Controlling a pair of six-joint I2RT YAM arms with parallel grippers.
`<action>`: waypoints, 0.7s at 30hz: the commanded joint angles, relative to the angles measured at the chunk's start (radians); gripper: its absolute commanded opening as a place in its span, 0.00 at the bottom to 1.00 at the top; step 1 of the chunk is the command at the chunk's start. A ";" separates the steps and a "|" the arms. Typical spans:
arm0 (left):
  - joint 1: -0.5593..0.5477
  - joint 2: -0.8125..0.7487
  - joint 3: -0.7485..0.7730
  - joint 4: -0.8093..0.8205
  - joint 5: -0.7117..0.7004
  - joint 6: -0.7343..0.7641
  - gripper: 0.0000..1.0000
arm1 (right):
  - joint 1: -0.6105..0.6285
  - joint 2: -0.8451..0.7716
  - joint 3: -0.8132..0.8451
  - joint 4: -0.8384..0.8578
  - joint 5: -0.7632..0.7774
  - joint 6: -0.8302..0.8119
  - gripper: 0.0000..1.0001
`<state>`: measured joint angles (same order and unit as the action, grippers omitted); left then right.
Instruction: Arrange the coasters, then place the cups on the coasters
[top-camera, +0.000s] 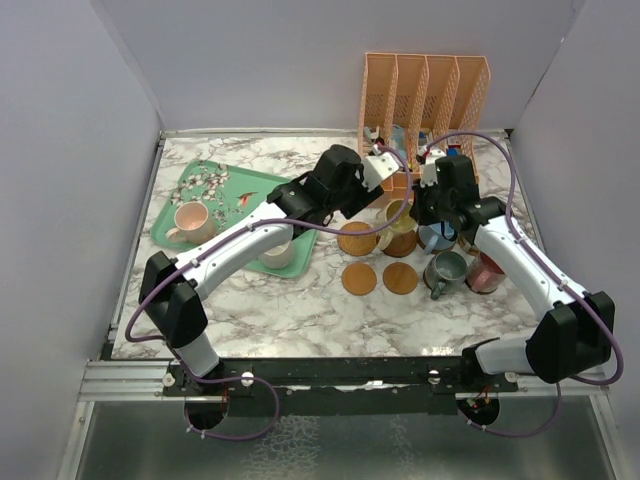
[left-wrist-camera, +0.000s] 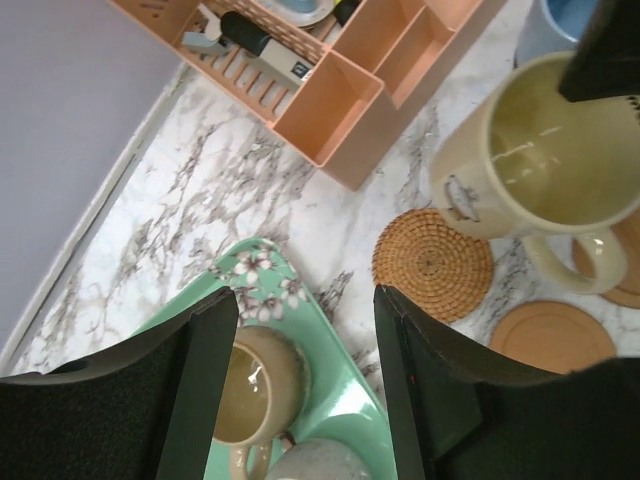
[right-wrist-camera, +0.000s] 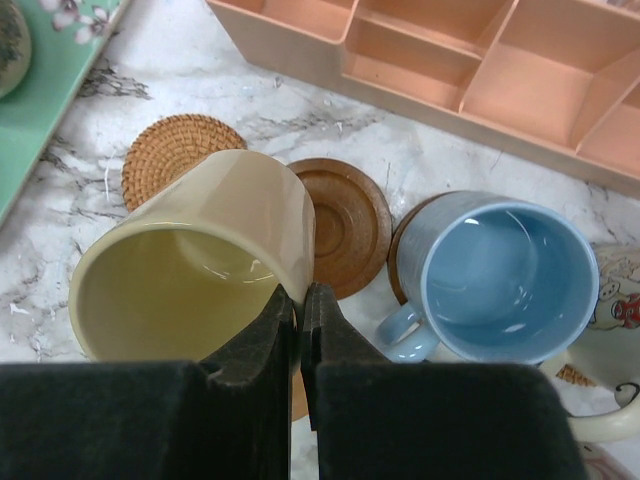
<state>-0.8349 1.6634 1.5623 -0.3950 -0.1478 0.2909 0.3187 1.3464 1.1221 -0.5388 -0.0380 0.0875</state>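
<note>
- Right fingers (right-wrist-camera: 335, 360) are pinched narrow on the near wall of the yellow cup (right-wrist-camera: 190, 260), one inside the rim and one outside
- Yellow cup is upright; a tan coaster edge shows under it, but I cannot tell whether the cup rests on it
- Left fingers (left-wrist-camera: 195, 400) stand wide apart and hold nothing, hanging above the tray (left-wrist-camera: 340, 400) corner and the tan cup (left-wrist-camera: 250, 395) in it
- Woven coaster (left-wrist-camera: 432, 263) lies bare just left of the yellow cup; dark coaster (right-wrist-camera: 345, 225) lies bare just right of it
- Blue cup (right-wrist-camera: 495, 275) stands close on the yellow cup's right, on a brown coaster whose edge shows
- Peach organizer (right-wrist-camera: 450, 60) runs right behind the cups and coasters, closing off the far side
- Both wrists crowd together over this spot
- Nearer the arms, a plain coaster (top-camera: 360, 278) and a second plain coaster (top-camera: 400, 278) lie bare on the worktop (top-camera: 300, 310)
- Grey-teal cup (top-camera: 447, 268) and maroon cup (top-camera: 487, 272) stand to the right of them
- Pink cup (top-camera: 192, 222) sits on the tray, well apart
</note>
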 joint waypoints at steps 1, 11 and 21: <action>0.022 -0.039 -0.008 0.021 -0.056 0.049 0.61 | -0.006 -0.022 0.012 -0.004 0.047 0.040 0.01; 0.026 -0.034 -0.024 0.039 -0.073 0.058 0.63 | -0.011 0.057 0.060 -0.062 0.089 0.089 0.01; 0.027 -0.042 -0.040 0.045 -0.076 0.062 0.64 | -0.012 0.154 0.148 -0.094 0.143 0.094 0.01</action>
<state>-0.8070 1.6569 1.5391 -0.3759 -0.2001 0.3431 0.3122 1.4887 1.1896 -0.6590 0.0639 0.1558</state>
